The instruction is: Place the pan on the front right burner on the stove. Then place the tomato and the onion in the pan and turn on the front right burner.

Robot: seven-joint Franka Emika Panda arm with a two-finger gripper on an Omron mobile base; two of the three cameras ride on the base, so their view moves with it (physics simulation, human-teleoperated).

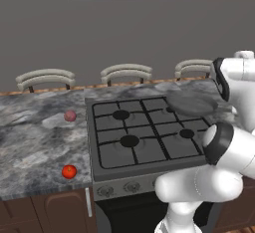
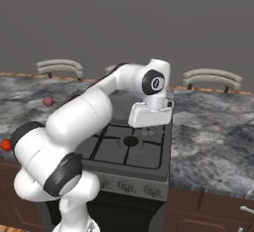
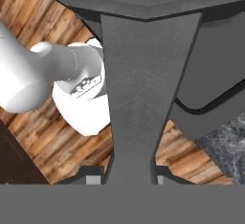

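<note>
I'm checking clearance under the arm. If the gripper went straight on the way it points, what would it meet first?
The gripper is already shut on the pan by its handle, so that fills its line. Past the handle the hand view shows wooden floor and the stove's edge; depth is unclear.

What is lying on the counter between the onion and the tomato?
Nothing. In the left base view, the onion sits farther back and the tomato near the front edge; the marble counter between them is bare.
</note>
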